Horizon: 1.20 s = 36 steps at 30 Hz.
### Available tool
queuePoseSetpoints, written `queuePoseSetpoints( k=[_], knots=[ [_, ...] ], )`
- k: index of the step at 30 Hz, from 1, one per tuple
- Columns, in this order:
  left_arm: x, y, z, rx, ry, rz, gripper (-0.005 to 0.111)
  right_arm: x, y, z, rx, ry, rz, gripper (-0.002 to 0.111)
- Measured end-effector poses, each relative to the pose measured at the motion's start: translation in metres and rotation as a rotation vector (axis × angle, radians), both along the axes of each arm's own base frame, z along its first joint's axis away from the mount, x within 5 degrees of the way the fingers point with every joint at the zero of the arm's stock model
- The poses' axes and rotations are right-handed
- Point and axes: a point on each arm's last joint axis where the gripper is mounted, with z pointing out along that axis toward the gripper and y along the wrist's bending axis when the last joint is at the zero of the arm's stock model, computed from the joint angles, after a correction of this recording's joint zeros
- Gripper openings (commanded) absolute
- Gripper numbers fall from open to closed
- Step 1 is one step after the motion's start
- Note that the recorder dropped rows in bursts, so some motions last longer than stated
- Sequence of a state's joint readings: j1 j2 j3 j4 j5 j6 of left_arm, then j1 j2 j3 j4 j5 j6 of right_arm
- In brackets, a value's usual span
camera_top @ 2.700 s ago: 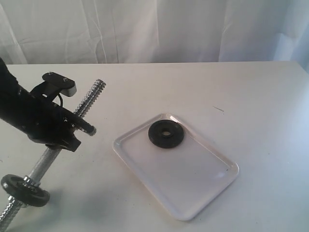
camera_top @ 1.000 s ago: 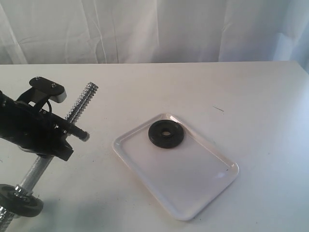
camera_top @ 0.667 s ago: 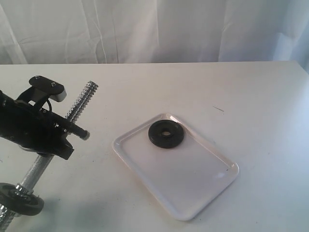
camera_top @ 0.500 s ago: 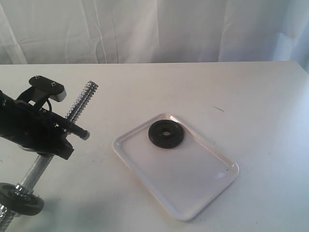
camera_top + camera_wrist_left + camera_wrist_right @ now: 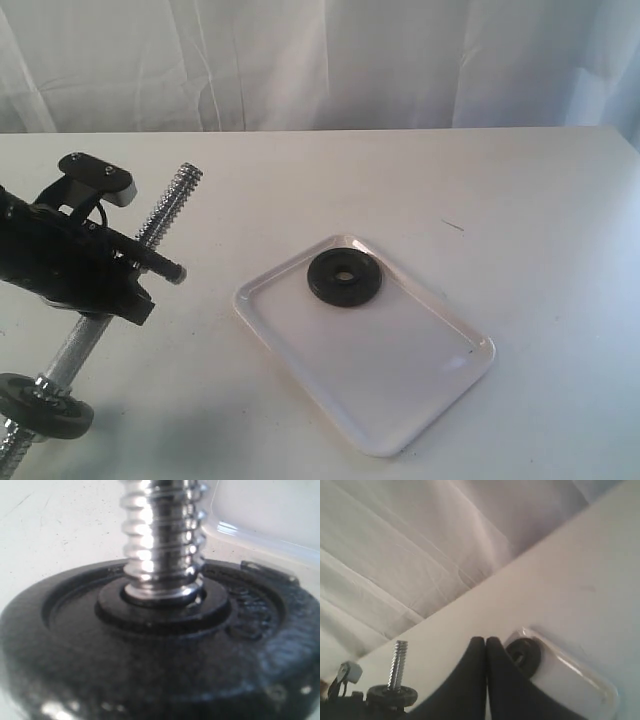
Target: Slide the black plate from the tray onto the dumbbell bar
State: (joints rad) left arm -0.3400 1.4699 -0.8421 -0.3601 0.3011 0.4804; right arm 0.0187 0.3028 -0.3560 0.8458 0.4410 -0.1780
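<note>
At the front left, a second black disc (image 5: 45, 405) sits on the low end of the tilted dumbbell bar (image 5: 75, 350). The left gripper (image 5: 125, 275) is clamped around the bar's middle. Further back, the black plate (image 5: 344, 278) lies flat in the tray (image 5: 400, 400), near its far corner. The right gripper (image 5: 486, 647) is closed tight, holding nothing.

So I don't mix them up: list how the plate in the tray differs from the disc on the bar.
The black plate lies in the tray; the other disc sits on the dumbbell bar, near its lower end. The black plate's centre hole is empty; the other disc's holds the bar. The black plate is level; the other disc tilts with the bar. Both are round black discs.
</note>
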Motion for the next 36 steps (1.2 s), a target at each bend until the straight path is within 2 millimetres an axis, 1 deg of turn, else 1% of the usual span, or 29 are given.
queuePoseSetpoints(
  k=[2,3,5,7,10,11,14,17,19,20,22,24,26,29,33,35,36],
  knots=[
    [0.0,0.0,0.0,-0.001,-0.005,0.002,0.0,0.011,0.005,0.034,-0.11,-0.015,0.073,0.0],
    [0.001,0.0,0.0,-0.001,-0.009,0.003,0.0,0.017,0.006,0.045,-0.166,0.001,0.104,0.0],
    [0.001,0.0,0.001,-0.003,-0.012,0.006,0.0,0.042,0.008,0.066,-0.275,0.058,0.153,0.0],
    [0.001,0.0,0.001,-0.003,-0.014,0.007,0.0,0.074,0.008,0.08,-0.346,0.133,0.187,0.0],
    [0.002,0.0,0.001,-0.003,-0.018,0.008,0.0,0.124,0.009,0.089,-0.408,0.242,0.24,0.0],
    [0.002,0.0,0.001,-0.004,-0.02,0.009,0.0,0.142,0.011,0.09,-0.428,0.275,0.262,0.0],
    [0.002,0.0,0.001,-0.004,-0.02,0.009,0.0,0.188,0.018,0.089,-0.509,0.325,0.308,0.0],
    [0.002,0.0,0.001,-0.004,-0.022,0.009,0.0,0.227,0.028,0.092,-0.609,0.307,0.312,0.0],
    [0.002,0.0,0.001,-0.004,-0.022,0.009,0.0,0.249,0.034,0.093,-0.636,0.279,0.286,0.0],
    [0.002,0.0,0.001,-0.004,-0.022,0.009,0.0,0.256,0.036,0.093,-0.647,0.267,0.277,0.0],
    [0.002,0.0,0.001,-0.004,-0.022,0.009,0.0,0.271,0.041,0.091,-0.673,0.247,0.266,0.0],
    [0.002,0.0,0.001,-0.004,-0.022,0.009,0.0,0.28,0.047,0.087,-0.702,0.24,0.272,0.0],
    [0.002,0.0,0.001,-0.004,-0.022,0.009,0.0,0.289,0.056,0.075,-0.751,0.248,0.314,0.0],
    [0.002,0.0,0.001,-0.004,-0.022,0.009,0.0,0.301,0.075,0.049,-0.798,0.304,0.408,0.0],
    [0.002,0.0,0.001,-0.004,-0.022,0.009,0.0,0.313,0.106,0.011,-0.84,0.417,0.549,0.0],
    [0.002,0.0,0.001,-0.004,-0.022,0.009,0.0,0.319,0.12,-0.003,-0.856,0.449,0.597,0.004],
    [0.002,0.0,0.001,-0.004,-0.022,0.009,0.0,0.322,0.127,-0.01,-0.871,0.458,0.626,0.009]
  ],
)
